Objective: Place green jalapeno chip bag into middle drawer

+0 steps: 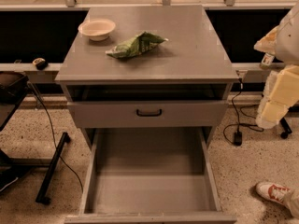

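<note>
The green jalapeno chip bag (135,45) lies flat on the grey cabinet top (196,50), near its middle, just right of a cream-white round bowl (97,29). The middle drawer (149,190) is pulled far out below, a wide grey box with low side walls and nothing on its floor. My arm shows as pale cream and yellow shapes at the right edge. My gripper (268,43) hangs there beside the cabinet's right side, well apart from the bag and holding nothing that I can see.
A flat grey drawer front with a small black handle (149,112) sits above the open drawer. A black cable and plug (237,136) lie on the floor at the right. A person's shoe (273,192) is at lower right. A black stand (51,169) is at left.
</note>
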`<state>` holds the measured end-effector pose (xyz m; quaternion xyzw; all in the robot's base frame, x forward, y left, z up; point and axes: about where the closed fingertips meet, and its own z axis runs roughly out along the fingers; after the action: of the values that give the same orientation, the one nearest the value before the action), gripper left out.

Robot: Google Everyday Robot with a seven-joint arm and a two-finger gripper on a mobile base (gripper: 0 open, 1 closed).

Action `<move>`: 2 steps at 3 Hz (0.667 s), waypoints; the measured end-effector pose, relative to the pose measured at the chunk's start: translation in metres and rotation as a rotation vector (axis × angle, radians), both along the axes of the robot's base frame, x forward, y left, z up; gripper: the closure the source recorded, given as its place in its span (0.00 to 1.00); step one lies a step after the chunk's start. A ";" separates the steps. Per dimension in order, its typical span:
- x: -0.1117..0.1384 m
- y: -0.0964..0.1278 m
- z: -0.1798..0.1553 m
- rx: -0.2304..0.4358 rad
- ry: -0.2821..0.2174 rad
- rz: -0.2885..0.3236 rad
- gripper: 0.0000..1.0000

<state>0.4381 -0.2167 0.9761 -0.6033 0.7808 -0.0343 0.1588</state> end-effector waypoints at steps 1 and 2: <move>0.000 0.000 0.000 0.000 0.000 0.000 0.00; 0.014 0.007 -0.001 0.007 -0.024 -0.022 0.00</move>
<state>0.4516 -0.2096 0.9749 -0.5938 0.7854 -0.0405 0.1701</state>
